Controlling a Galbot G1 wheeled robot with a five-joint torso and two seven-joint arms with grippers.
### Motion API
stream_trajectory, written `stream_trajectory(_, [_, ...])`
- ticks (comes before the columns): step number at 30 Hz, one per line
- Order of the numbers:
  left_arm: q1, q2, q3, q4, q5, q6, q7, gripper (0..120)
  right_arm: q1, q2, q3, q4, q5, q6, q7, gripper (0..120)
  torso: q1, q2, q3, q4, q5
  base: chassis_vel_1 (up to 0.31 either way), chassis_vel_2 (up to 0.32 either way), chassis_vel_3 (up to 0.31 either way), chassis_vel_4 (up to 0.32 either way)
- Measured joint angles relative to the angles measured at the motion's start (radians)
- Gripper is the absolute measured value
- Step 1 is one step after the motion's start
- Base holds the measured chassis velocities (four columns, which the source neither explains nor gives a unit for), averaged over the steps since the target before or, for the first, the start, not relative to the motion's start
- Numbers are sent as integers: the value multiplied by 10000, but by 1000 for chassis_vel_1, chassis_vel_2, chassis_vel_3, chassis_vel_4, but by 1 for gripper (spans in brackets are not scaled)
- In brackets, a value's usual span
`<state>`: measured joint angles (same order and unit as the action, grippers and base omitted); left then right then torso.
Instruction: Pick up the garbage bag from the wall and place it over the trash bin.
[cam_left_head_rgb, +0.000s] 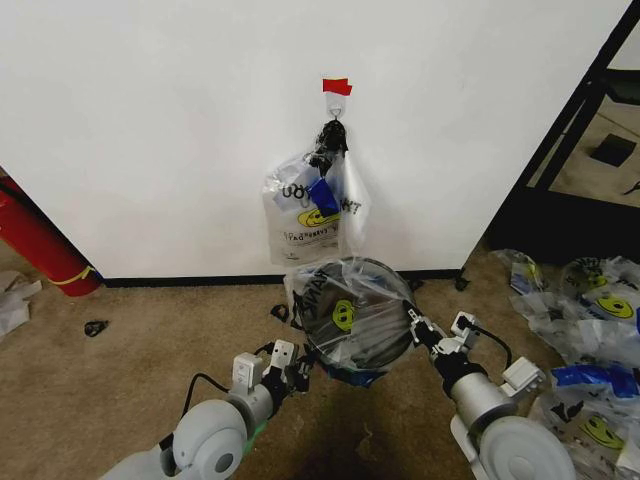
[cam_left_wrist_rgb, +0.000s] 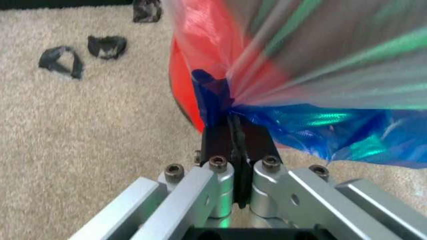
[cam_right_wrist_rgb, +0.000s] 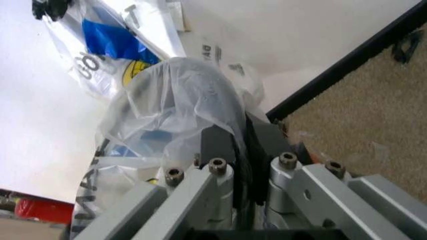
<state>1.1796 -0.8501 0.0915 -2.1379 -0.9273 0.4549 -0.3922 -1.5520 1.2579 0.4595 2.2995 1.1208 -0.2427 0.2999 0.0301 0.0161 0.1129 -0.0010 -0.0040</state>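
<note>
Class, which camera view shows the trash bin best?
The head view: the trash bin sits whole, draped by the garbage bag. The left wrist view catches its red base; in the right wrist view plastic covers it.

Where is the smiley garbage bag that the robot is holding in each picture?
Head view: the garbage bag is low in the middle, draped over the trash bin, between both claws.
Left wrist view: its blue edge is pinched in the left claw.
Right wrist view: it bulges above the right claw.
Shared landmark: the tan carpet.
</note>
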Motion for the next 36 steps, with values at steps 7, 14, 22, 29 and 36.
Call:
stream_trajectory(7, [368,74,-389,-220,-29,170,-32,0,16,5,3,-135,-39,61,-68,1,0,0,0,0,0,0,0,0,0])
stream_trajectory(14, [832,323,-1020,-731,-60,394,-249,25,33,-4,7,-346,-204,156,-164,1,0,0,0,0,-1,0,0,0,0])
stream_trajectory(22, [1408,644,-1591,-1050,265,566,-147,54,168,7,11,-470,-221,215,-169,1,0,0,0,1,0,0,0,0,0])
stream_trajectory(29, [1483,658,-1696,-1167,333,522,-222,79,170,11,68,-465,-222,235,-165,1,0,0,0,0,-1,0,0,0,0])
stream_trajectory(36, [1601,1055,-1981,-1746,353,485,-381,99,174,5,128,-516,-335,289,-174,1,0,0,0,-1,-2,0,0,0,0])
